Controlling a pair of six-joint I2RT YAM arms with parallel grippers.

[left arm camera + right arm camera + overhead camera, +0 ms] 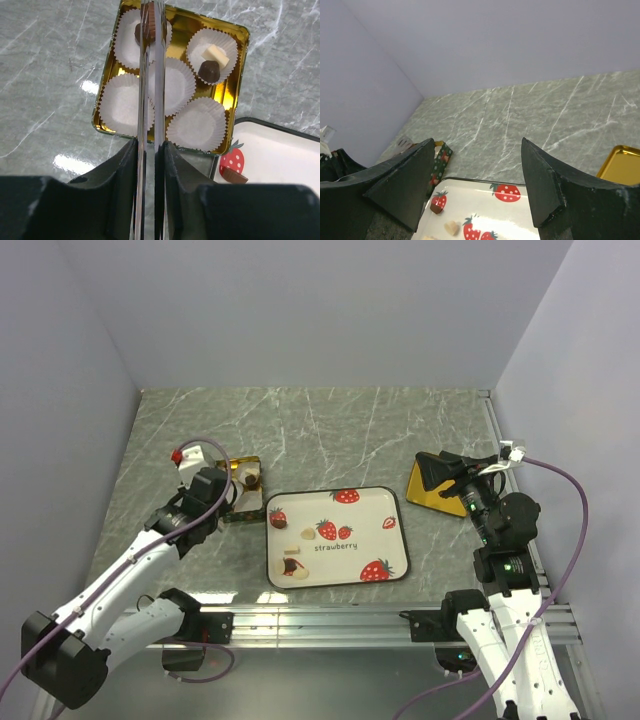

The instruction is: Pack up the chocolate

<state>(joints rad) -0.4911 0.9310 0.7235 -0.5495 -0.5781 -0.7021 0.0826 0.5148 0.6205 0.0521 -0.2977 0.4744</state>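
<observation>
My left gripper (pixel 151 145) is shut on a pair of thin metal tongs (pixel 160 75). The tong tips pinch a brown chocolate (pixel 148 25) over the far-left paper cup (pixel 127 45) of the gold tin (pixel 240 35). Another cup holds a dark chocolate (pixel 209 71) and a cream one (pixel 215 54). In the top view this gripper (pixel 225 495) is at the tin (pixel 245 513). The strawberry tray (pixel 350 515) carries a dark lump (pixel 277 521), a cream lump (pixel 308 533) and a further piece (pixel 291 565). My right gripper (pixel 477 142) hangs open and empty to the right of the tray.
The tin's gold lid (pixel 425 495) lies right of the tray, under my right gripper (pixel 445 475), and shows at the right wrist view's edge (pixel 620 162). Three cups in the tin hold nothing. Walls close the marble table on three sides.
</observation>
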